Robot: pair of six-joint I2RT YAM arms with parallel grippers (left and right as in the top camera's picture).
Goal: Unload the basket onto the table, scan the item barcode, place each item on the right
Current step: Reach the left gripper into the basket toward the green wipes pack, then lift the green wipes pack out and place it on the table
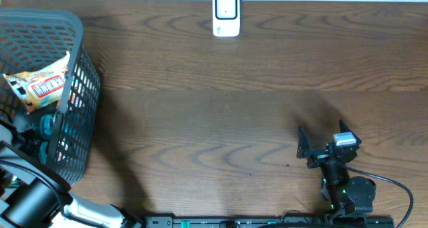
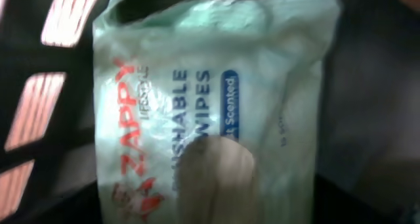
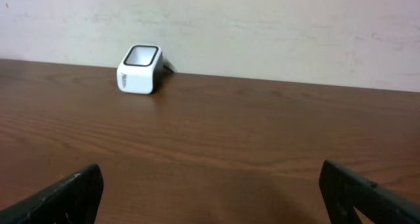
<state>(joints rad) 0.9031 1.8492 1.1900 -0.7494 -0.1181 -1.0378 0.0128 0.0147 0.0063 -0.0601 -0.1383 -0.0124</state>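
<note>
Wooden table (image 1: pixel 221 107); right hand (image 3: pixel 211 188) raised, spread; left hand (image 1: pixel 37 129) in basket (image 1: pixel 83 87), grip unclear.

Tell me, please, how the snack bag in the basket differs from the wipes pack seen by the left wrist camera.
The snack bag is cream and orange with a red label; the wipes pack is pale green with red and blue print. The snack bag leans against the basket wall, seen from overhead; the wipes pack fills the left wrist view. Both are soft plastic packets.
</note>
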